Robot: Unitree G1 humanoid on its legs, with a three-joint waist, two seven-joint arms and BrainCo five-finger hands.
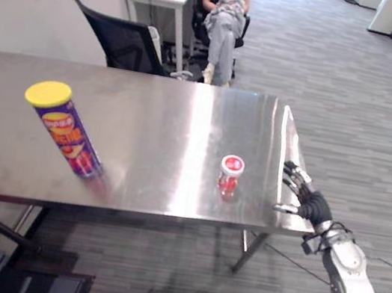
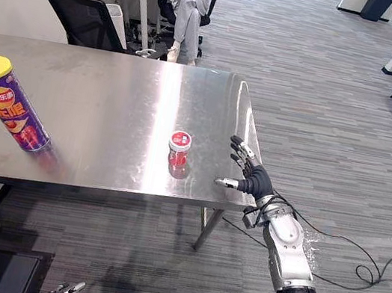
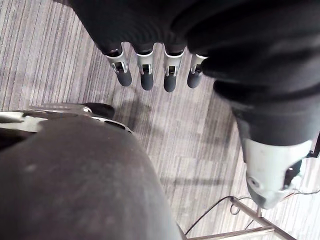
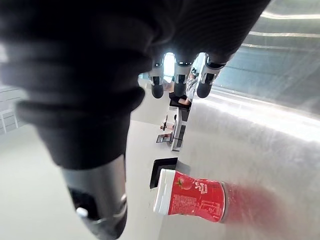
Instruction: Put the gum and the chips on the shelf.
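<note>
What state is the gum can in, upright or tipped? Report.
Upright: the gum can stands on its base on the table, white lid up.

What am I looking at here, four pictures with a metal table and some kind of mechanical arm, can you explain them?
This is a humanoid robot seen through its own cameras. The two wide pictures come from a pair of cameras in its head, looking down at a steel table. The two close ones come from cameras on its wrists. On the table stand a purple chips can with a yellow lid and, to its right, a small red gum tub. The right hand is open at the table's edge near the gum tub, holding nothing. The left hand hangs open above the carpet. A person sits in the background.
</note>
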